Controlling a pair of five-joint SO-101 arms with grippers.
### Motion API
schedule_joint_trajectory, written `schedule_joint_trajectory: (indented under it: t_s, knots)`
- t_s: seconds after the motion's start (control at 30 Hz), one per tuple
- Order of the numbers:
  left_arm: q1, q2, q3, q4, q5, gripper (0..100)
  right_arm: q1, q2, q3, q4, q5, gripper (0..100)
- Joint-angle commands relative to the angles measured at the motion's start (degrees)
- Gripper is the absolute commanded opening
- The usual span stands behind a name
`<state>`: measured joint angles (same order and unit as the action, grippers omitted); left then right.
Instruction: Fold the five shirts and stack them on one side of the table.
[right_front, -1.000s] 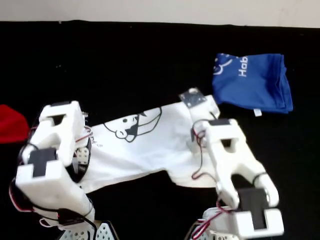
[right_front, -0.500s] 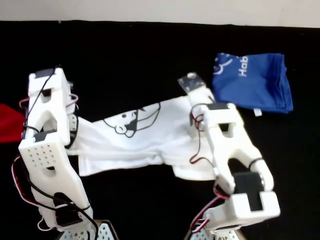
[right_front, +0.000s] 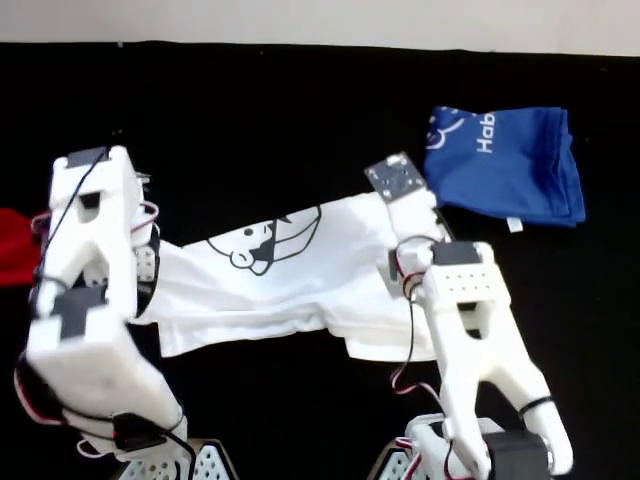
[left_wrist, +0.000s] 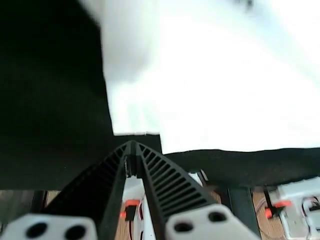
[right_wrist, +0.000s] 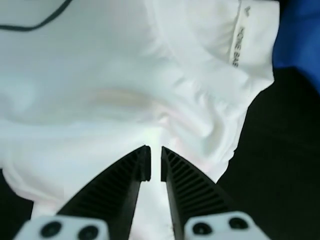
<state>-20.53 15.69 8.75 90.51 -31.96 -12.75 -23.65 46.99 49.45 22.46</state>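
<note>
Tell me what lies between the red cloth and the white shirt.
In the high view, the left arm stands between the red cloth at the table's edge and the white shirt, covering the shirt's near end.

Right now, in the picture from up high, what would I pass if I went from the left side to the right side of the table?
red cloth → white shirt → blue shirt
</note>
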Motion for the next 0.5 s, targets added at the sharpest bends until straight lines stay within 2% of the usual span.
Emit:
schedule_joint_trajectory:
  t_s: [0.0, 0.1, 0.17, 0.27, 0.37, 0.47]
  knots:
    - [3.56, -12.09, 17.63, -12.4, 0.44, 1, 0.31, -3.47, 3.12, 0.22, 0.44, 5.1]
    - [7.16, -14.37, 27.82, -21.27, 0.7, 1, 0.48, -3.65, 7.43, -0.57, 0.53, 5.1]
    - [8.4, -15.52, 30.02, -22.68, 3.25, 1, 1.27, -3.12, 10.59, -2.77, 0.62, 5.1]
    - [8.57, -18.68, 28.44, -19.16, 6.15, 1, 5.05, -1.54, 13.93, -7.52, 1.67, 5.1]
    - [8.66, -24.48, 25.89, -12.84, 6.15, 1, 10.24, 1.63, 14.64, -10.07, 8.18, 5.1]
    - [8.66, -30.81, 25.36, -8.44, 6.07, 1, 15.25, 5.67, 12.88, -10.15, 11.43, 5.1]
